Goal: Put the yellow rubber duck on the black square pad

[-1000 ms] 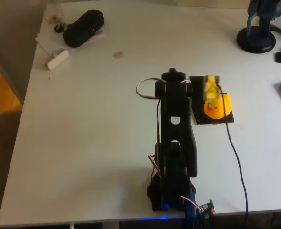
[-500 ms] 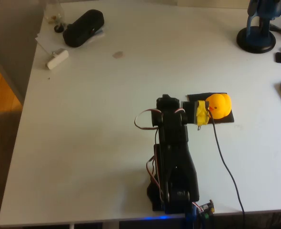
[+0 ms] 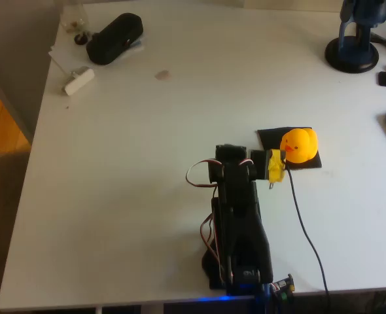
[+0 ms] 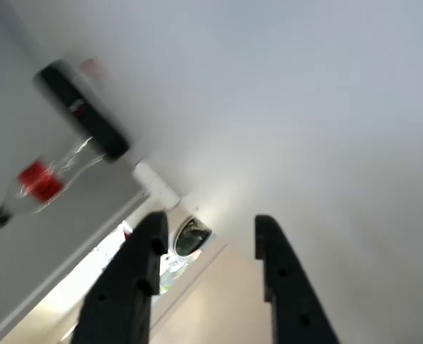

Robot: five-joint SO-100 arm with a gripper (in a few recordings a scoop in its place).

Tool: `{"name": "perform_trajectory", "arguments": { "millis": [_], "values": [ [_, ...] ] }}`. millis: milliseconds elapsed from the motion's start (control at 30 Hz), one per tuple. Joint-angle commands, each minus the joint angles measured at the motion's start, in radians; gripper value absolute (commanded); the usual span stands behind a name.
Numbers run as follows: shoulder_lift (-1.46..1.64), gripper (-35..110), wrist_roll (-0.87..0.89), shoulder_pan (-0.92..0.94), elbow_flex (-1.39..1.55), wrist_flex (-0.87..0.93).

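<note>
The yellow rubber duck (image 3: 298,145) sits upright on the black square pad (image 3: 270,136), right of the table's middle in the overhead view. My gripper (image 3: 275,168), the camera mount at its side wrapped in yellow tape, hangs just left of and below the duck, off the pad's near-left corner and apart from the duck. In the wrist view my gripper (image 4: 208,222) stands open, its two black fingers (image 4: 148,247) spread with nothing between them, pointing across the white table.
A black oblong case (image 3: 114,38) and a white block (image 3: 79,80) lie at the far left. A dark-blue stand base (image 3: 352,55) stands at the far right. A black cable (image 3: 304,222) runs from the gripper to the near edge. The table (image 3: 114,196) drops off at left.
My arm has drawn back toward the near edge. The gripper moved from the duck's far-left side to its near-left side. The duck stays on the pad.
</note>
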Motion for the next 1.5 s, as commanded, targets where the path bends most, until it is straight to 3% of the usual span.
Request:
{"name": "perform_trajectory", "arguments": {
  "millis": [0, 1467],
  "values": [
    [0.086, 13, -0.017, 0.000, 0.023, -0.005],
    [0.156, 14, -0.015, 0.000, 0.067, 0.006]
  ]
}}
